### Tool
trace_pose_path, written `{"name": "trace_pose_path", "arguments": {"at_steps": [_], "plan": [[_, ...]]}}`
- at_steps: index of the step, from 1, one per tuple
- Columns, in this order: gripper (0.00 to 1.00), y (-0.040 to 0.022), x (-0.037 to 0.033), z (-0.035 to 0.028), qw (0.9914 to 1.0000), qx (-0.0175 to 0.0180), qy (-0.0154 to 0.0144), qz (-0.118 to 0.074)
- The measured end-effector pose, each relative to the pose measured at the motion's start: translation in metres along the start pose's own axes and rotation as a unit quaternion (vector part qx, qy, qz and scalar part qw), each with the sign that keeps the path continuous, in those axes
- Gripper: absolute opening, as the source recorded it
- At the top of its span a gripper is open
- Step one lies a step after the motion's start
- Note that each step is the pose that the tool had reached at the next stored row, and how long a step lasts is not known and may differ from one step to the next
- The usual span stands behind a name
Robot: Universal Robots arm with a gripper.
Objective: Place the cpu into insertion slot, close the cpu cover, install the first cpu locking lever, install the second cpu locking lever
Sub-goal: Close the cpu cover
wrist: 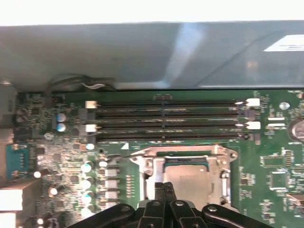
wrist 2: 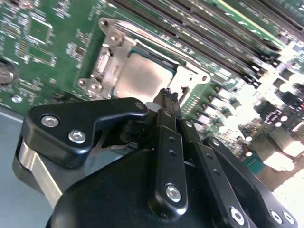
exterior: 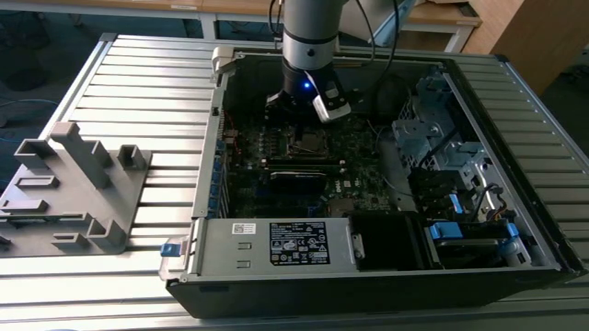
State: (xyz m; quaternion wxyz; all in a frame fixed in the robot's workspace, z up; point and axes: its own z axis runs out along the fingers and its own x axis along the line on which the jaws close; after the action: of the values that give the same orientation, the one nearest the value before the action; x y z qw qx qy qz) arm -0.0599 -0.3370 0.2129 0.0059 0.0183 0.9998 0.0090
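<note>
Counting one arm [exterior: 308,41] carrying one gripper [wrist 2: 169,97] and one white camera [exterior: 332,107]. Reaching into one open case [exterior: 520,172], lying on one slatted table [exterior: 138,83]. Holding one motherboard [wrist: 57,156] inside, bearing one cpu [wrist: 190,178] under one cover [wrist: 185,151]. Showing four long memory slots [wrist: 166,105] running side by side next to that cover. Standing on the table beside the case, one grey fixture [exterior: 74,193]. Sitting in the case's near corner, one power supply [exterior: 267,245].
</note>
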Motion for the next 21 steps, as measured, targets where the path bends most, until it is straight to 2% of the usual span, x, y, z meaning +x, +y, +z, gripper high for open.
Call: {"name": "trace_pose_path", "arguments": {"at_steps": [7, 21], "plan": [[0.11, 0.0006, -0.0181, 0.0004, 1.00000, 0.0001, 0.0000, 0.000], [0.11, -0.0005, -0.0185, 0.0006, 1.00000, 0.0001, 0.0000, 0.000]]}}
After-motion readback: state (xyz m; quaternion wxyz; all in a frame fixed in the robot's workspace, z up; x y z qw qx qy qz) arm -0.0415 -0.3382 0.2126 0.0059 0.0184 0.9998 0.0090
